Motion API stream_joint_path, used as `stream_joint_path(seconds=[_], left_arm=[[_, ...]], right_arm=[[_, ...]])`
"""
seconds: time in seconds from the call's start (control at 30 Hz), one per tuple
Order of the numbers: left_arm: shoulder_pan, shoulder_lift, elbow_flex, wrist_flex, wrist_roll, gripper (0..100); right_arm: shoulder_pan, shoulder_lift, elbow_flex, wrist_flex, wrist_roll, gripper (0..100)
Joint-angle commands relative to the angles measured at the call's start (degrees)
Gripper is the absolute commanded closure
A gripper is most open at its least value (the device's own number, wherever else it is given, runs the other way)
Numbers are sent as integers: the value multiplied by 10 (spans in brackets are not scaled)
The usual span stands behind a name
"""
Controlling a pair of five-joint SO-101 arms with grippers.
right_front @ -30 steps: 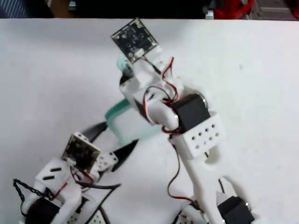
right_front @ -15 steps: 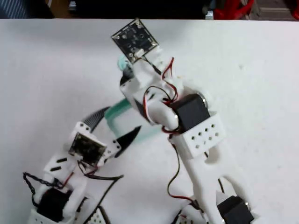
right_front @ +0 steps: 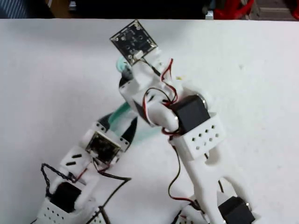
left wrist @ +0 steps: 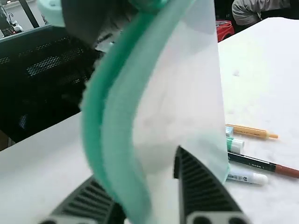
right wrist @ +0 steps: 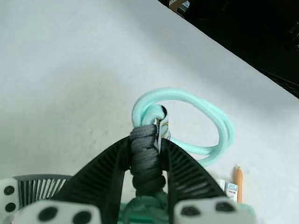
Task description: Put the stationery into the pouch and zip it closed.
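Nothing here that I can read. On the pouch, the small tag by the cord pinched in my right gripper bears print too fine to make out. Beside the pouch, the labels on the white marker and the green-and-white pen are just as illegible.

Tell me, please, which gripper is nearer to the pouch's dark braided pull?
Right. The right gripper is clamped on the braided pull; the left gripper straddles the pouch farther along, apart from the pull.

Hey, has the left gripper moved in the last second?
Yes. The left gripper moved right and up the table, closing in on the translucent green-edged pouch.
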Motion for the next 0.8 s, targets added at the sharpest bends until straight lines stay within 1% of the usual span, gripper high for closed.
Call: stream_joint_path(seconds=[0.0,0.1,0.2,0.27,0.37,0.47,0.53,0.63,0.7,0.77], left_arm=[[14,-10,-12,-2,23,980],[-4,-10,-78,64,95,979],[-24,-10,-158,157,100,977],[-23,-10,-181,202,100,977],[-27,-10,-179,221,101,977],[-27,-10,-178,233,108,977],[-27,-10,-178,233,123,977],[-27,-10,-178,229,124,977],[-27,-10,-178,229,124,977],[-27,-10,-176,229,124,977]], right_arm=[[-9,-20,-4,-9,-4,981],[-8,-11,-4,-13,-2,979],[-5,-5,-4,-4,-2,963],[-5,-8,-7,-1,-2,939],[-5,-19,-26,17,-2,913],[-1,-36,-43,28,-2,915],[9,-51,-51,32,-2,912],[36,-72,-63,44,-2,909],[51,-79,-80,61,-2,878],[63,-80,-96,80,-1,812]])
